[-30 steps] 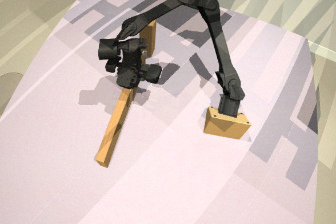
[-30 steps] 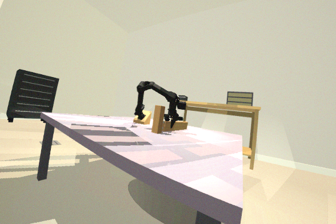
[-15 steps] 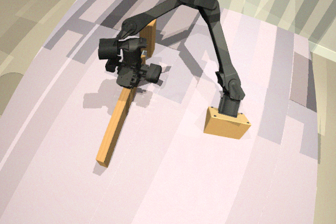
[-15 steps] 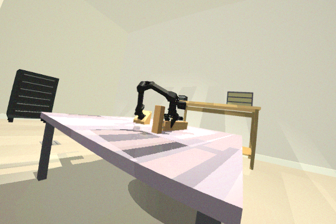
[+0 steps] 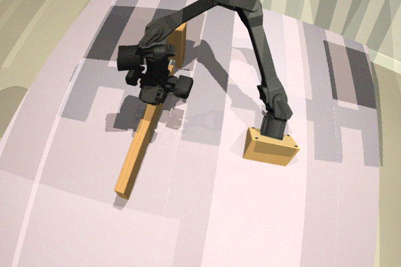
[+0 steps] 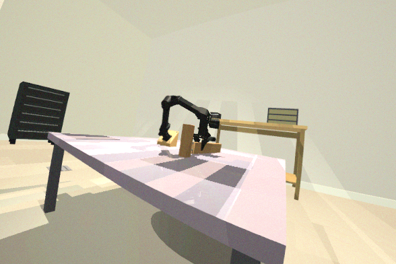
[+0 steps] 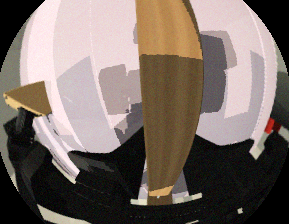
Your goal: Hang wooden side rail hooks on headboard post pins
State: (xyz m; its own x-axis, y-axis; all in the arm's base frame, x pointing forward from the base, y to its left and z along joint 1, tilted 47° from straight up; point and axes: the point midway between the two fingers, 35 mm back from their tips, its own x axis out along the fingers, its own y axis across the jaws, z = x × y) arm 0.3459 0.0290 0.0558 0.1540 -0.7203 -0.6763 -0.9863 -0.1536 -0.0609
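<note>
The wooden side rail (image 5: 134, 153) (image 6: 214, 148) (image 7: 170, 30) runs from the headboard post toward the front left in the top view. My gripper (image 5: 155, 98) (image 6: 203, 145) (image 7: 160, 127) is shut on the rail, on its half nearer the post, with a finger on each side. The headboard post (image 5: 181, 48) (image 6: 186, 141) stands upright. A small grey metal part (image 5: 172, 63) shows at the rail's end close beside the post. The gripper and arm hide much there; whether the hooks sit on the pins cannot be told. Whether the far end touches the table is unclear.
The arm stands on a wooden base block (image 5: 271, 150) (image 7: 32, 97), to the right of the rail in the top view. The arm arches over the table (image 5: 256, 211) (image 6: 135, 168) and passes in front of the post's top. A workbench (image 6: 262, 123) and a black cabinet (image 6: 40, 111) stand beyond the table.
</note>
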